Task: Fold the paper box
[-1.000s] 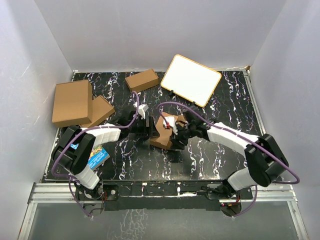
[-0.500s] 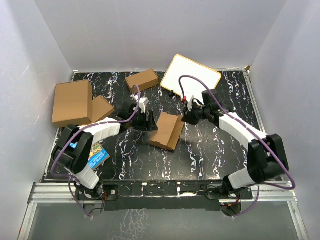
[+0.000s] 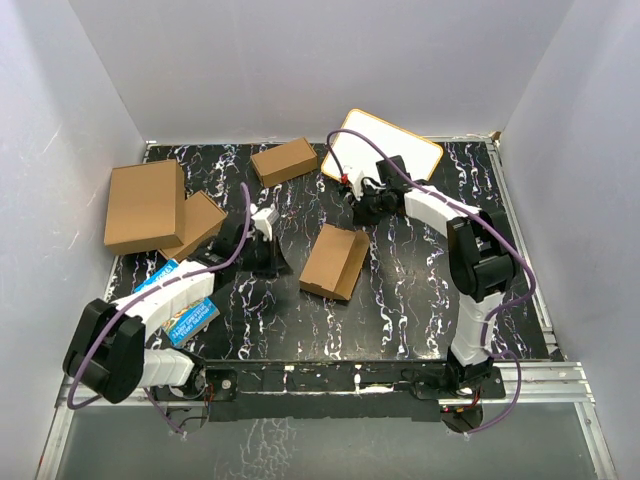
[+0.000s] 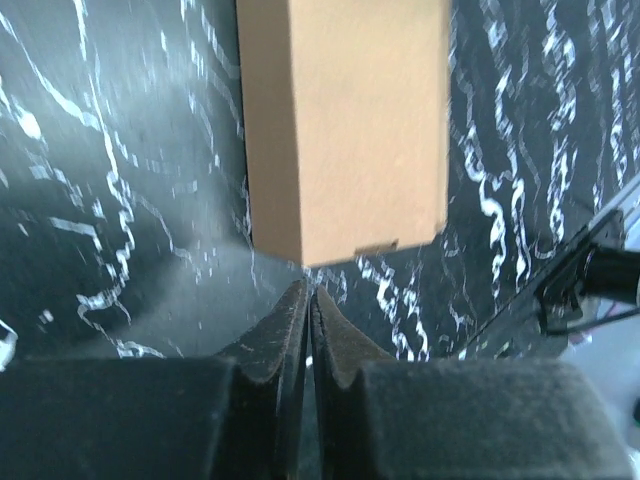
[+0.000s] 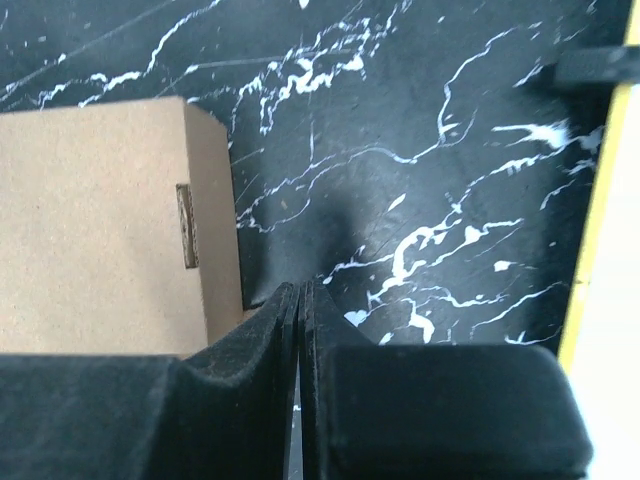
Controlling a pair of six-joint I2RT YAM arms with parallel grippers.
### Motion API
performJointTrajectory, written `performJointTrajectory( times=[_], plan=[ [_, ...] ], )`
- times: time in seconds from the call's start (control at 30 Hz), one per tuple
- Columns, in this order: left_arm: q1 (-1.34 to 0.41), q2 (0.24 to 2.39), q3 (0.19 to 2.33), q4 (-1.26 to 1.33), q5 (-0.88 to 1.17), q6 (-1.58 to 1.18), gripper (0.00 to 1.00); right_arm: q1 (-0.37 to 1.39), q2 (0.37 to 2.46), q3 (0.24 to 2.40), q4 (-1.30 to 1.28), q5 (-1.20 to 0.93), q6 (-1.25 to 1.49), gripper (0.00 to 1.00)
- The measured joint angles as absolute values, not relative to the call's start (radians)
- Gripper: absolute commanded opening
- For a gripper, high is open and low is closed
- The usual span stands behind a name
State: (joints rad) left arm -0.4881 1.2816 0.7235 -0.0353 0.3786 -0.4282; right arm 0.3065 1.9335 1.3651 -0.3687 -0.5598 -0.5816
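Here the paper box (image 3: 334, 262) lies open on the table (image 3: 405, 295).

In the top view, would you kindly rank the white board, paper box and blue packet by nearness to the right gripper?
1. White board, just behind the right gripper.
2. Paper box, centre of table.
3. Blue packet, far left.

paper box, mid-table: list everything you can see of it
The paper box is plain brown cardboard, and it is open. It lies near the middle of the black marbled table, skewed to its edges. A small tab shows at one top edge. Nothing touches it; the left gripper and right gripper are shut, clear of it.
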Motion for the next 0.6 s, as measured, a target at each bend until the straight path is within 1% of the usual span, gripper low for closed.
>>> performJointTrajectory(
  times=[0.13, 0.27, 0.47, 0.6],
  plan=[
    [-0.502, 1.321, 0.655, -0.047, 0.419, -0.470, 0.04, 0.307, 1.940, 1.365, -0.411, -0.561, -0.610, 0.08],
    [-0.516, 1.408, 0.655, -0.031, 0.442, -0.491, 0.06, 0.307, 1.940, 1.359, -0.430, -0.590, -0.651, 0.08],
    [-0.526, 1.557, 0.727, -0.026, 0.446, -0.489, 0.07, 0.307, 1.922, 1.289, -0.462, -0.627, -0.731, 0.08],
    [-0.526, 1.624, 0.801, -0.049, 0.428, -0.469, 0.07, 0.300, 1.848, 1.206, -0.496, -0.619, -0.807, 0.08]
  ],
)
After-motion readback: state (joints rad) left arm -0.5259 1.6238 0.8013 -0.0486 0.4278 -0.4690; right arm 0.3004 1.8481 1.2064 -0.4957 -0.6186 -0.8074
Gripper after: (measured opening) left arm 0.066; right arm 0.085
